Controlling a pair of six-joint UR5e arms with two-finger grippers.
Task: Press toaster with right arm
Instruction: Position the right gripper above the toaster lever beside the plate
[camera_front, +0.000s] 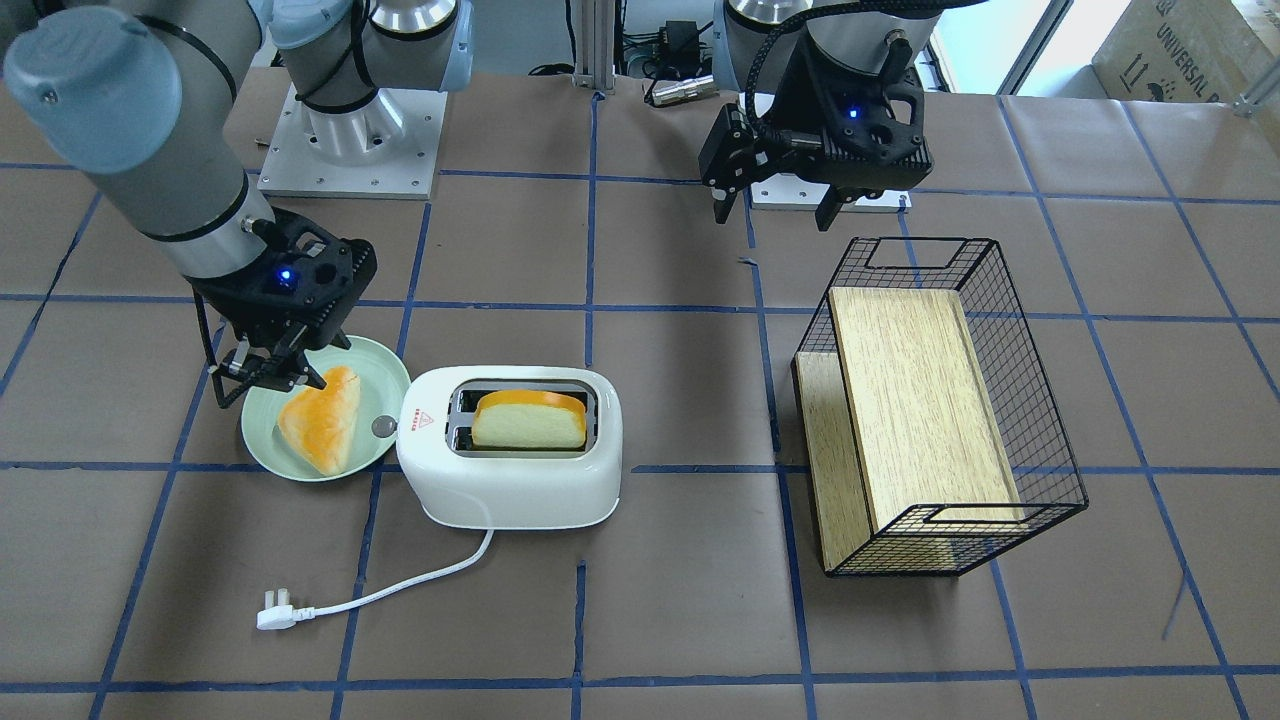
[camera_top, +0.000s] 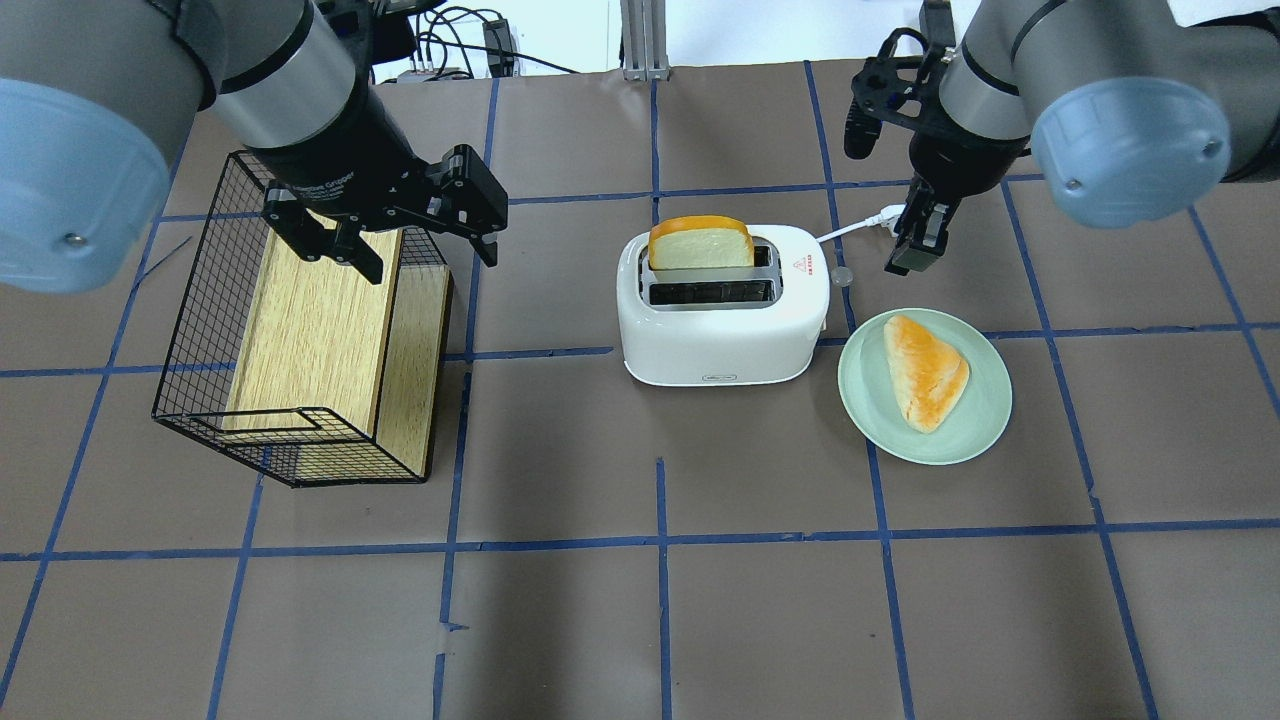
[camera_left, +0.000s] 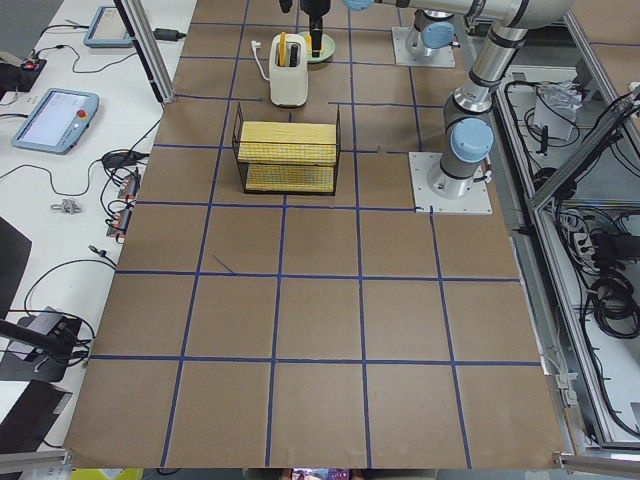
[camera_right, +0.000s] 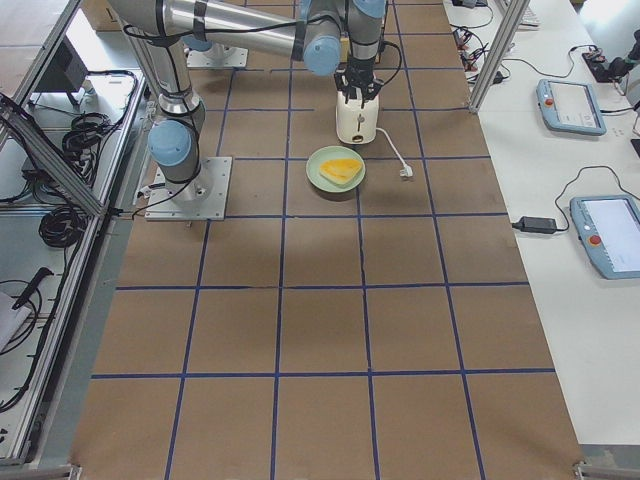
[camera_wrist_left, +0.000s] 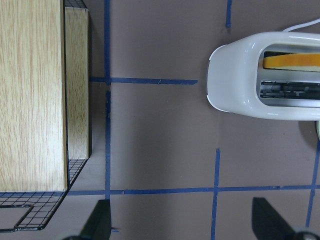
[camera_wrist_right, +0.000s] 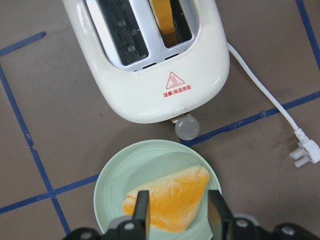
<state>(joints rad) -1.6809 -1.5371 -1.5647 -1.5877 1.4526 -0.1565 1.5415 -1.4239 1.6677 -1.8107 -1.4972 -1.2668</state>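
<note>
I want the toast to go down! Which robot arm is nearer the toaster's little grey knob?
The right one. The right gripper hangs by the green plate, close to the knob on the toaster. The left gripper is beside the wire basket, past the toaster's other end.

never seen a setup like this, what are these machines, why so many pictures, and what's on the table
This is a two-armed robot at a table, each arm ending in a two-fingered claw. Six cameras catch one moment: one faces the robot, one looks down from behind it, two watch from the table's ends, and one rides on each wrist. On the table are a white toaster with a bread slice standing in one slot, its plug lying loose, a green plate with a bread piece, and a black wire basket holding a wooden panel. The right claw hangs open above the plate, near the toaster's knob. The left claw hangs open near the basket. Neither holds anything.
</note>
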